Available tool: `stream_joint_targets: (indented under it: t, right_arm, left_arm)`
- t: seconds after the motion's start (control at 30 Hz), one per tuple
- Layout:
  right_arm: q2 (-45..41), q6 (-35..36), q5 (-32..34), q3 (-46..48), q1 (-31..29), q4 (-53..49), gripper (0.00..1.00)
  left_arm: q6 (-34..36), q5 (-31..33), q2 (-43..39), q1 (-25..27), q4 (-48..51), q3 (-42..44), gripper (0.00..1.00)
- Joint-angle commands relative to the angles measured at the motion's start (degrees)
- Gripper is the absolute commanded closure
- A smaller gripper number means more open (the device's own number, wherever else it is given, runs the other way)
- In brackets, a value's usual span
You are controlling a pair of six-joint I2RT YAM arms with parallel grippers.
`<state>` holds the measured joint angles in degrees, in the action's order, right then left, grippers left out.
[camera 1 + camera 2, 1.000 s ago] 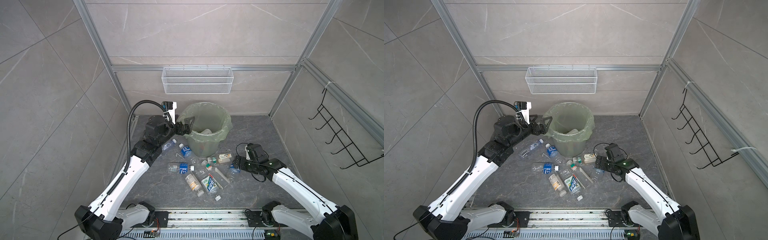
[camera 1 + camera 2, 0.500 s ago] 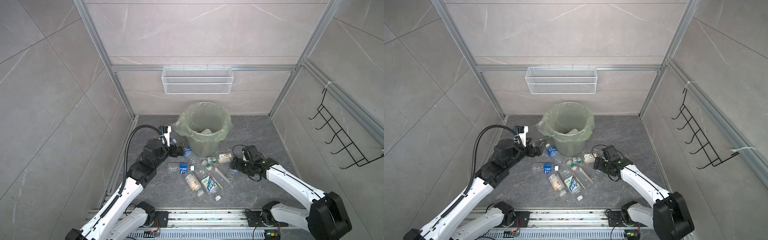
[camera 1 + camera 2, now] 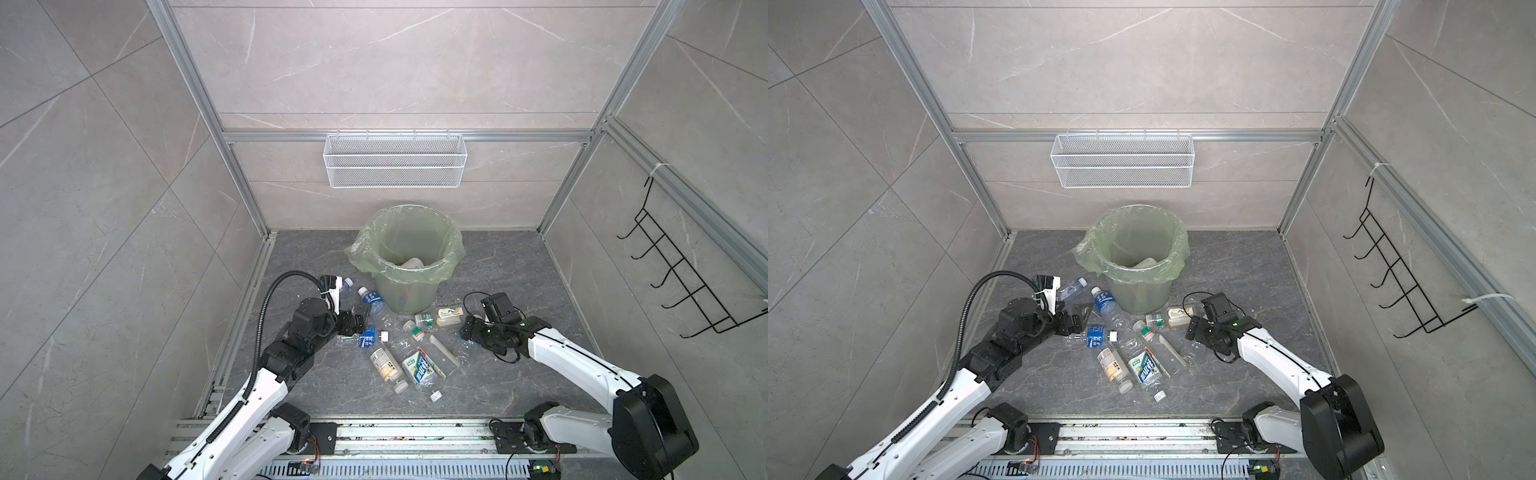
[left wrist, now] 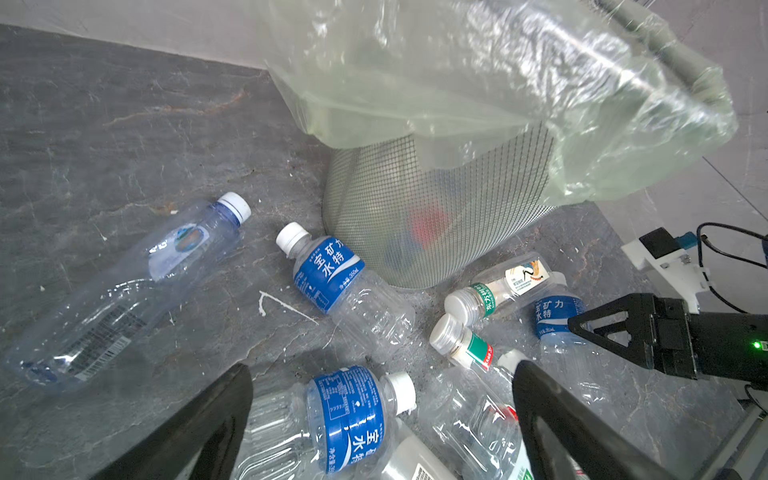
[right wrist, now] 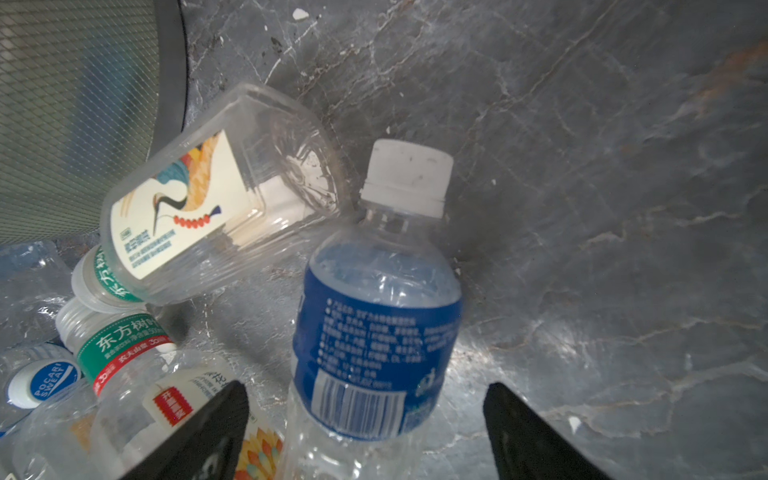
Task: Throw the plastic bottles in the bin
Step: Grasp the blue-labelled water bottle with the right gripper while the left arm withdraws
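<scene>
Starting left of the bin (image 3: 405, 296), a narrow strip of dark stone floor (image 3: 299, 257) runs between it and the aluminium rail (image 3: 249, 299) at the wall's foot. A clear white-capped bottle (image 3: 1071, 288) lies in that strip. The bag's loose fold (image 3: 357, 249) overhangs the bin's rim on this side.

The left gripper (image 3: 356, 322) sits low, in front of the bin and to its left. Its jaws are spread wide with nothing clamped. In the left wrist view a blue-labelled bottle (image 4: 349, 419) lies on its side between the fingers (image 4: 199, 428), with a gap only on the right. A second blue-labelled bottle (image 3: 372, 300) lies at the bin's foot; whether they touch cannot be told.

Directly in front of the bin, more plastic bottles crowd the floor and overlap. They include two green-white labelled bottles (image 3: 417, 328), a white-orange labelled bottle (image 3: 384, 363) and a green-blue labelled bottle (image 3: 420, 368). A pale bottle (image 3: 411, 262) lies inside the bin.

In front of the bin and to its right, a beige-labelled bottle (image 3: 449, 316) lies close to its wall. Just beyond it, the right gripper (image 3: 466, 334) is down at the floor. Its jaws stand apart around a white-capped blue bottle (image 5: 374, 332), not pinching it.

Right of the bin, the floor is open to the wall. A white wire basket (image 3: 395, 160) hangs on the back wall above the bin. A black hook rack (image 3: 681, 270) is on the wall far to the bin's right.
</scene>
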<state>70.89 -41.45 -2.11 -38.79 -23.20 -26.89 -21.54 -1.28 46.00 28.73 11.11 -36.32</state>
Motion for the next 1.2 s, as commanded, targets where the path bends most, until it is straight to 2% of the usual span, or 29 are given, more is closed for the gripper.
stream_joint_targets:
  t: [0.0,0.43,0.9,1.17]
  right_arm:
    - [1.14,-1.27,1.05,0.92,-0.42,0.69,0.10]
    - [3.67,-2.14,0.92,1.70,-0.59,3.06,0.12]
    - [7.72,-2.20,1.31,0.90,-1.61,4.67,0.16]
    - [9.17,-1.97,1.83,1.17,-2.01,5.54,0.23]
  left_arm:
    - [-1.55,-1.35,-1.48,-0.15,-2.57,1.29,0.00]
    - [-5.84,-6.43,-0.22,-0.10,-4.57,6.97,0.01]
    - [-7.11,-6.10,-1.28,-0.08,-2.27,8.98,0.01]
    - [-7.12,-6.15,0.14,-0.08,-2.40,9.59,0.01]
